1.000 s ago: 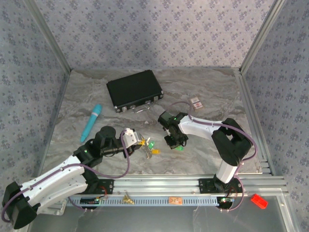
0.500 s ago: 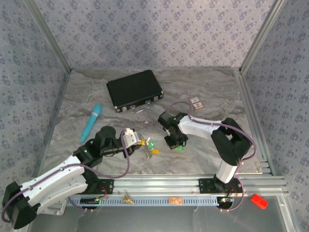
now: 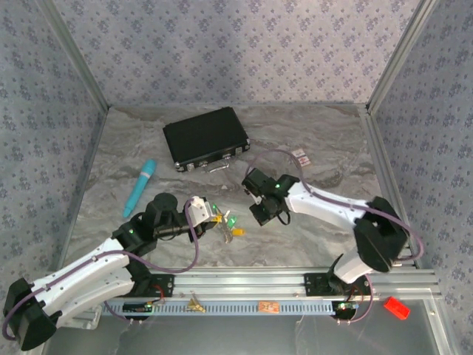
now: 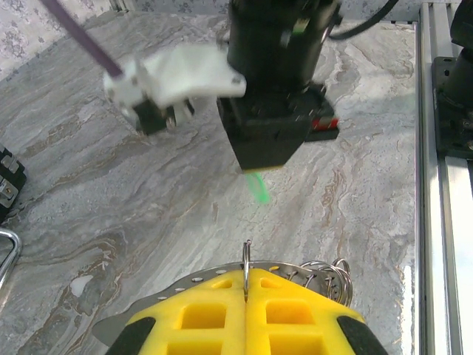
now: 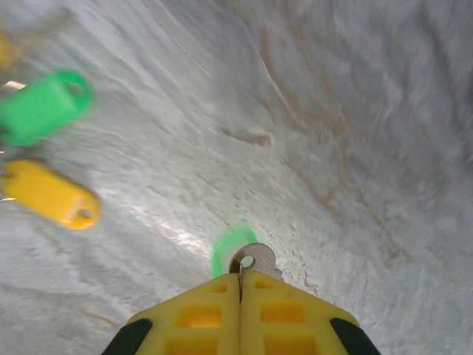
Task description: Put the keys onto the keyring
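Observation:
My left gripper (image 4: 245, 271) is shut on the keyring (image 4: 245, 255), a thin silvery ring standing edge-on between the yellow pads, with more small rings (image 4: 334, 271) bunched on its right. In the top view this gripper (image 3: 210, 217) sits beside loose green and yellow keys (image 3: 232, 225) on the table. My right gripper (image 5: 240, 275) is shut on a key (image 5: 253, 259); its metal bow pokes out above the pads and a green tag (image 5: 228, 248) shows behind. That gripper (image 3: 265, 215) hovers just right of the loose keys. A green key (image 5: 44, 104) and a yellow key (image 5: 49, 194) lie to its left.
A black case (image 3: 205, 138) lies at the back of the table. The teal stick (image 3: 140, 186) is on the left and a small white-and-pink card (image 3: 301, 156) at the back right. A metal rail (image 3: 295, 281) runs along the near edge.
My right gripper has shut on the green-tagged key and lifted it off the table, and its arm has swung out to the right. The left arm has not moved.

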